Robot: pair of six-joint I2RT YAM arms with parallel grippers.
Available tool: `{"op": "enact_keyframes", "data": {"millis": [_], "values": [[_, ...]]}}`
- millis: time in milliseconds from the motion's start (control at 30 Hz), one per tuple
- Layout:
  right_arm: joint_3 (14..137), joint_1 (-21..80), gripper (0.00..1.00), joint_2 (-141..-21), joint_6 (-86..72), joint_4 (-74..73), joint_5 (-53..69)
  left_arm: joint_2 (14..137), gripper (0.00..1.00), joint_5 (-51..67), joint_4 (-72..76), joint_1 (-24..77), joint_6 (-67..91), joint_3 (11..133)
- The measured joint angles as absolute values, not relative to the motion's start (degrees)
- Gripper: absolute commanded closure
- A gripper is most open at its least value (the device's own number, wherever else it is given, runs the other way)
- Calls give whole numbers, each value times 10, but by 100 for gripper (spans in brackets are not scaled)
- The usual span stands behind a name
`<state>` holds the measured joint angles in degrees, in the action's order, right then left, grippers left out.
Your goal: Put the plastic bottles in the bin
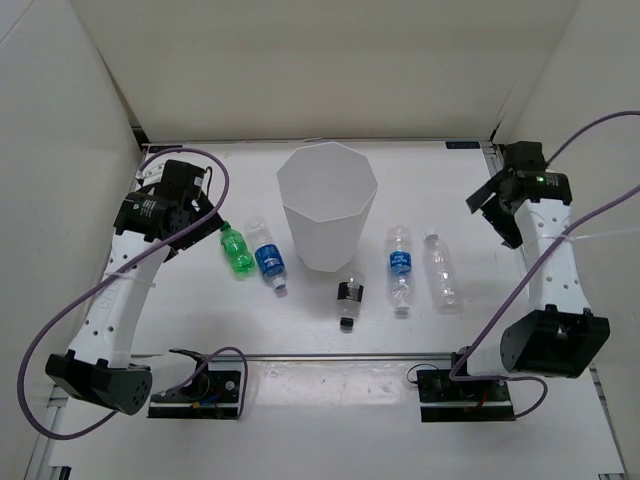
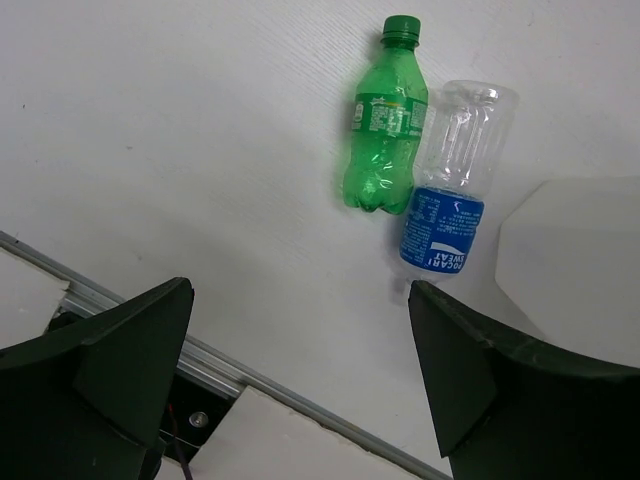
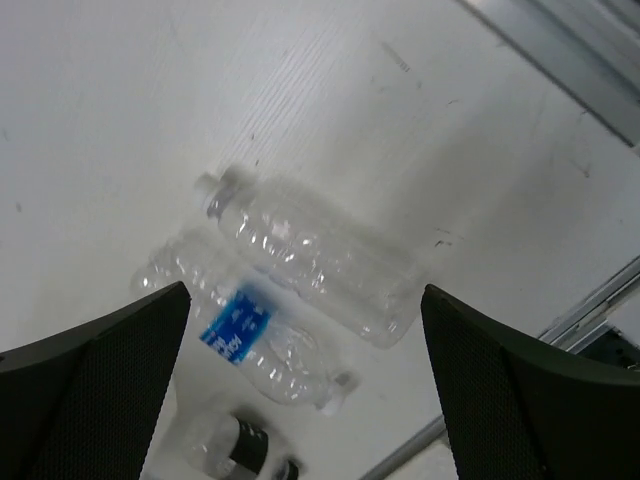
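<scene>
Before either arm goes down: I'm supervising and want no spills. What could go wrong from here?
1. The green bottle and the blue-labelled bottle beside it seem to touch; the open left gripper might catch both or shove one away.
2. The plain clear bottle and its blue-labelled neighbour lie on their sides close together; a nudge from the right gripper could roll them.
3. The bin stands tall; a bottle carried low might knock it over.

Cannot see the whole tall white faceted paper-like bin (image 2: 580,260) from the left wrist: cut off by the right edge. From the right wrist, see only part of the small clear bottle with black label (image 3: 240,445), cut by the bottom edge. Cannot read there the print on the clear plastic bottle with blue label (image 3: 240,325): too blurred.
</scene>
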<state>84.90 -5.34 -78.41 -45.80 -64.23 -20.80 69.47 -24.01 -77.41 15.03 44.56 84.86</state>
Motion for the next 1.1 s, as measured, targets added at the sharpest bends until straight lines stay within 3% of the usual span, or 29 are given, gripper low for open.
{"op": "enact_keyframes", "data": {"millis": [367, 633, 833, 933, 967, 1100], "values": [[856, -27, 0, -994, -324, -642, -79, 721, 0, -240, -775, 150, 441, 849], [834, 9, 0, -1007, -303, -605, -51, 723, 0, -239, -775, 142, 437, 843], [748, 8, 0, -1059, -300, -559, -54, 735, 0, -239, -776, 139, 434, 820], [721, 8, 9, -1082, -300, -552, -59, 740, 0, -237, -776, 139, 433, 816], [717, 8, 20, -1085, -299, -552, -60, 740, 0, -237, -776, 139, 433, 816], [723, 8, 47, -1085, -311, -555, -67, 740, 0, -235, -776, 139, 433, 816]]}}
